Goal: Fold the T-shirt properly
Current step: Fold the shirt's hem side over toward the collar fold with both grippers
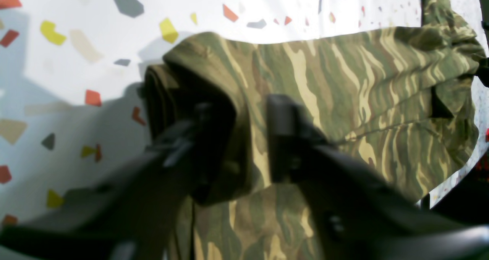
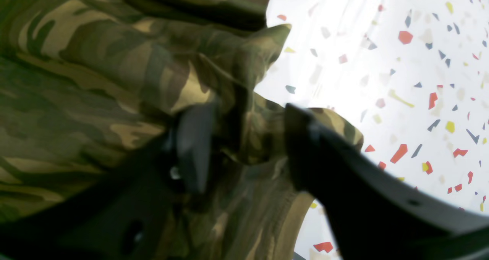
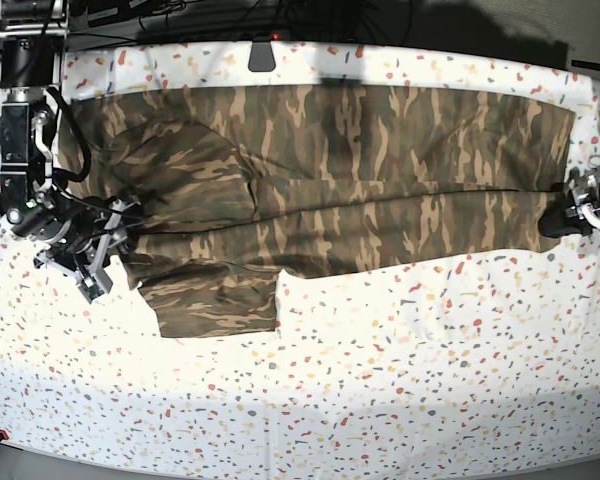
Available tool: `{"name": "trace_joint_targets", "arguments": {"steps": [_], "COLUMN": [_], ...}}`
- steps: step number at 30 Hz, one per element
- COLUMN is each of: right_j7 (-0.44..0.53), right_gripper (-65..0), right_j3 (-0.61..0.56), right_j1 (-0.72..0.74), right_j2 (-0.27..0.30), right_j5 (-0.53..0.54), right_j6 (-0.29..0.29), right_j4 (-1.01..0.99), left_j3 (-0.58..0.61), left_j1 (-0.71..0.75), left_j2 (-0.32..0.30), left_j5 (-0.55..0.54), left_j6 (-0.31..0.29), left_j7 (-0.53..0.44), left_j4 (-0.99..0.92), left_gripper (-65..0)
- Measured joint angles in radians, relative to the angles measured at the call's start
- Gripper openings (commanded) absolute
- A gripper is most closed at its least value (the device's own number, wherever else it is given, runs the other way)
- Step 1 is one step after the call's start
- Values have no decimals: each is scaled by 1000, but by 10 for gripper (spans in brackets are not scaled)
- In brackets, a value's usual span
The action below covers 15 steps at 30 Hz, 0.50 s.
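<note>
The camouflage T-shirt [image 3: 360, 170] lies flat across the far half of the table, its long body folded lengthwise and one sleeve [image 3: 220, 295] sticking out toward the front. At its right end my left gripper [image 3: 565, 215] sits on the hem. In the left wrist view the left gripper [image 1: 244, 138] has its fingers apart, with a fold of the T-shirt [image 1: 344, 80] loose between them. At the left end my right gripper [image 3: 120, 225] is at the shirt's edge. Up close the right gripper [image 2: 248, 145] stands wide, with bunched T-shirt [image 2: 76, 80] cloth between its fingers.
The table [image 3: 380, 380] has a white cover speckled with red, yellow and grey chips, bare in front of the shirt. A small grey block [image 3: 263, 55] sits at the back edge. The right arm's black links [image 3: 20, 130] rise along the left side.
</note>
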Motion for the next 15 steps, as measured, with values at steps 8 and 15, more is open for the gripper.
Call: {"name": "trace_joint_targets", "arguments": {"steps": [8,15], "right_j7": [11,58], "right_gripper": [-303,-303], "right_j3": [0,3], "right_j1": [48,231], "right_j2": [0,-41], "right_j5": [195,183], "right_j6": [-20,-80], "right_j4": [-1,-71], "left_j3": [0,0], "left_j1": [0,-3], "left_j2": [34,87], "left_j5": [49,406], "left_j6": [0,0], "left_j7": [-18,-263], "left_j4": [0,0], "left_gripper": [-353,-353]}}
